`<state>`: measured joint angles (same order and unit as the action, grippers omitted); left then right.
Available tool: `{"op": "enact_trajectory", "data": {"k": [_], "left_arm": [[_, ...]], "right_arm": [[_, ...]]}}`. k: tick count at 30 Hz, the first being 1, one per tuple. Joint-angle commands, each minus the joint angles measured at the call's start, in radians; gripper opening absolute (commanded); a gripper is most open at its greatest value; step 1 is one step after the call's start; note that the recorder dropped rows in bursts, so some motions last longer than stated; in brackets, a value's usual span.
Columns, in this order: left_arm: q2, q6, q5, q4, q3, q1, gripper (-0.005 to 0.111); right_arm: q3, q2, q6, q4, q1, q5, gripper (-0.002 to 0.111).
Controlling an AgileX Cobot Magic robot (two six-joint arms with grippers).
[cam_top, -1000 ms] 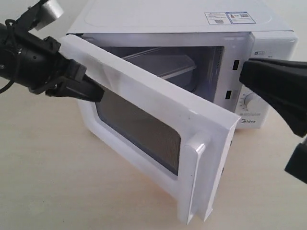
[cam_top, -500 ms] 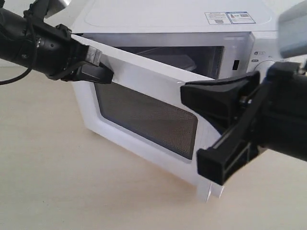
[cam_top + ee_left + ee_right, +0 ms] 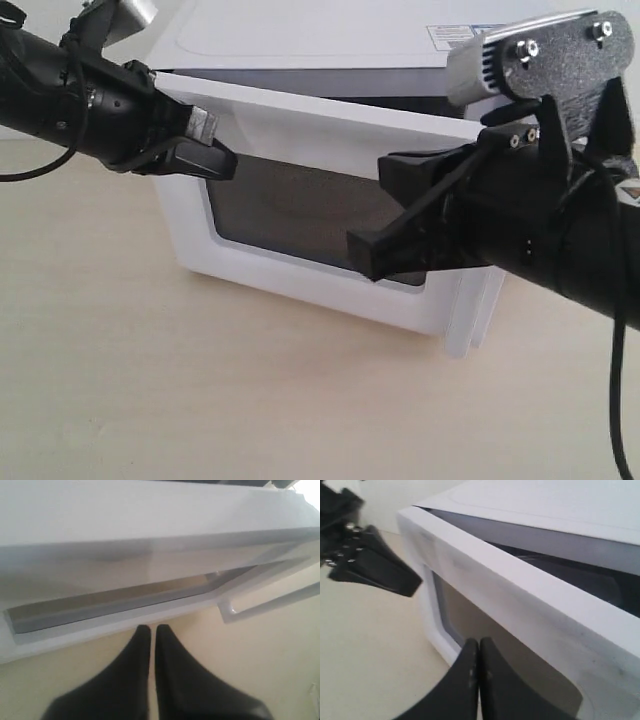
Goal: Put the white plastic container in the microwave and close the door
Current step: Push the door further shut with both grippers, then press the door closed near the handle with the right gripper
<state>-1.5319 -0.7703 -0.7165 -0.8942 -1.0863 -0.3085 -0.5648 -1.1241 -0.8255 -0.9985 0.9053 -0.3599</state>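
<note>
The white microwave (image 3: 300, 35) stands at the back of the table. Its door (image 3: 330, 125) is swung almost closed, with a narrow dark gap left along the top edge. The dark window (image 3: 290, 205) faces outward, and the handle (image 3: 470, 325) is at the right end. My left gripper (image 3: 222, 162) is shut, its tip against the door's outer face at the upper left. My right gripper (image 3: 363, 255) is also shut and lies across the window. The wrist views show the shut left gripper (image 3: 148, 628) and the shut right gripper (image 3: 478, 641) at the door (image 3: 520, 605). The white plastic container is hidden.
A bare beige table (image 3: 200, 380) stretches in front of the microwave. The right arm's body and camera mount (image 3: 540, 60) cover the microwave's right panel. Stickers (image 3: 450, 36) lie on the microwave's top. The left gripper (image 3: 390, 575) shows in the right wrist view.
The door has swung from wide open to nearly closed. My left gripper followed it inward. My right arm came in from the right and now lies across the door's front.
</note>
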Motion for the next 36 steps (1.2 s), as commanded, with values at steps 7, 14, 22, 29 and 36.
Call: {"op": "enact_trajectory", "data": {"k": [7, 14, 22, 29, 36], "left_arm": [[0.161, -0.008, -0.022, 0.065, -0.004, -0.005, 0.004], [0.279, -0.008, -0.013, 0.067, 0.042, -0.005, 0.004], [0.418, -0.008, 0.021, 0.042, 0.128, -0.005, 0.004], [0.553, -0.003, 0.088, 0.039, 0.229, -0.005, 0.004], [0.662, 0.013, 0.162, 0.039, 0.333, -0.005, 0.004]], "right_arm": [[-0.006, -0.085, 0.003, -0.012, -0.128, -0.037, 0.000], [-0.006, -0.085, 0.005, -0.012, -0.177, -0.047, 0.000], [-0.006, -0.132, 0.005, 0.002, -0.199, -0.054, 0.000], [-0.020, -0.194, 0.009, 0.017, -0.199, -0.106, 0.000], [-0.091, -0.210, -0.019, 0.019, -0.199, -0.108, 0.000]]}}
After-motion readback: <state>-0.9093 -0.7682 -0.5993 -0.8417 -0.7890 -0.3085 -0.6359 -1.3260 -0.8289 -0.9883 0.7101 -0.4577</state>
